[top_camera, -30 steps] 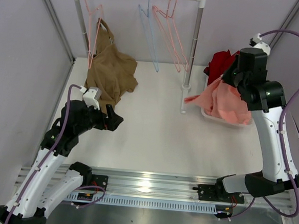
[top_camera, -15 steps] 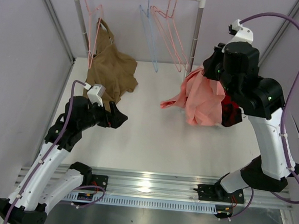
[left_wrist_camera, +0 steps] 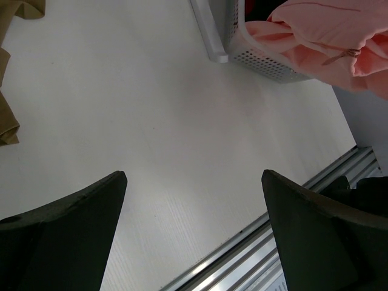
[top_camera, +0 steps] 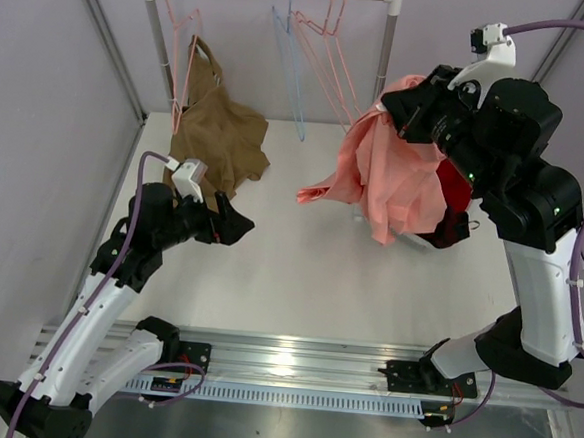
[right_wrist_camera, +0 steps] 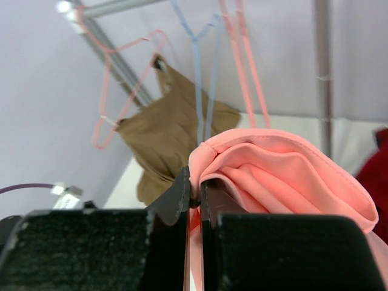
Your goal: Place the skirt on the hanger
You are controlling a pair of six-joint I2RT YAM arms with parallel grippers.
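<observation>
The salmon-pink skirt (top_camera: 380, 175) hangs in the air from my right gripper (top_camera: 398, 104), which is shut on its top edge, right of the rack post. In the right wrist view the jaws (right_wrist_camera: 194, 194) pinch a fold of the skirt (right_wrist_camera: 285, 176). The light blue wire hanger (top_camera: 291, 64) hangs from the rail at the back, left of the skirt; it also shows in the right wrist view (right_wrist_camera: 200, 79). My left gripper (top_camera: 233, 225) is open and empty above the table at the left; its fingers (left_wrist_camera: 73, 230) frame bare table.
A tan-brown garment (top_camera: 212, 138) hangs from a pink hanger (top_camera: 184, 41) at the rack's left. More pink hangers (top_camera: 333, 62) hang beside the blue one. A white basket (left_wrist_camera: 267, 60) with a dark red garment (top_camera: 454, 190) sits at the right. The rack post (top_camera: 382, 75) stands close to the skirt.
My right gripper has lifted the skirt out of the basket and carried it up and left toward the rack. My left gripper has shifted slightly right.
</observation>
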